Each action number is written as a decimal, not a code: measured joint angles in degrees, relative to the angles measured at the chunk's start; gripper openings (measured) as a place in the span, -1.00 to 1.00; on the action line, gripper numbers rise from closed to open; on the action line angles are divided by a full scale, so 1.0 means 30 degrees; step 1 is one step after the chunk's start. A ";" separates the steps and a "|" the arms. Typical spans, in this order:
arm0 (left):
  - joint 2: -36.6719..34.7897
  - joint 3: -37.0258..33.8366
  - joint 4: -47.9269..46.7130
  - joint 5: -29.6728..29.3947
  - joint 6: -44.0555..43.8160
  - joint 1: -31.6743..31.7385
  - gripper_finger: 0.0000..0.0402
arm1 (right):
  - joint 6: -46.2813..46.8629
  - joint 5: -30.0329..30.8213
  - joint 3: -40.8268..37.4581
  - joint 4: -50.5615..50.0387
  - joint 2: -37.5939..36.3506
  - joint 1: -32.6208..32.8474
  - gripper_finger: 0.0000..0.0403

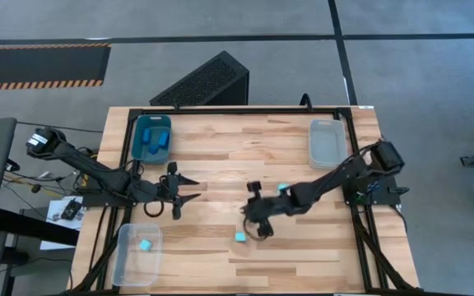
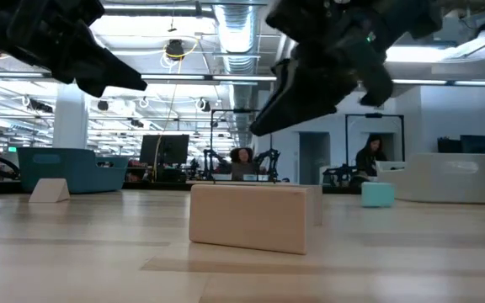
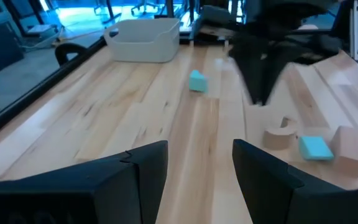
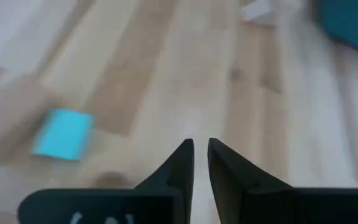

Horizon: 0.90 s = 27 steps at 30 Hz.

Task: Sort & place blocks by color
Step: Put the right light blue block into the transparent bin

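Near the middle of the surface (image 1: 303, 255) we see the right end effector (image 1: 255, 220), fingers almost pressed together on nothing, above a cyan block (image 1: 241, 237). Another cyan block (image 1: 146, 245) lies in the clear bin (image 1: 126, 267). Our left end effector (image 1: 189, 188) hovers spread, empty.

right wrist view all smeared: cyan block (image 4: 63, 134) beside right gripper (image 4: 201, 155) just fuzzy patch, tan shapes near it unreadable (shape anyone's guess). low view cuts off both arms at top edge. teal bin (image 4: 347, 25) cropped at corner.
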 joint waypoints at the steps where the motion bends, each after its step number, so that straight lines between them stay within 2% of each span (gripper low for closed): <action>1: 0.0000 0.0006 0.0053 0.0000 -0.0003 0.0000 -0.15 | -0.0115 0.0028 -0.0370 0.0273 -0.0282 -0.0215 -0.67; 5: 0.0000 0.0007 -0.0028 -0.0057 -0.0291 0.0003 -0.15 | 0.1031 0.0008 -0.0695 -0.2605 -0.1785 -0.1002 -0.70; 8: 0.0000 0.0007 -0.0021 -0.0569 -0.0261 0.0007 -0.15 | 0.3832 0.0063 -0.0705 -0.5258 -0.3473 -0.1768 -0.68; 14: 0.0873 0.0010 0.0676 -0.1188 -0.0389 0.0015 -0.15 | 0.7447 0.0128 -0.0954 -1.1620 -0.6346 -0.2803 -0.50; 18: 0.2436 0.0015 0.1841 -0.0826 -0.0582 0.0015 -0.15 | 0.9338 -0.0080 -0.1953 -1.1851 -0.6712 -0.3042 -0.26; 23: 0.4277 0.0020 0.3616 -0.0407 -0.0621 0.0015 -0.15 | 0.9933 -0.0151 -0.2372 -1.2873 -0.6021 -0.2911 0.08; 27: 0.5020 0.0031 0.4465 -0.0138 -0.0634 0.0015 -0.15 | 1.0391 -0.0140 -0.3116 -1.3339 -0.5653 -0.2846 0.26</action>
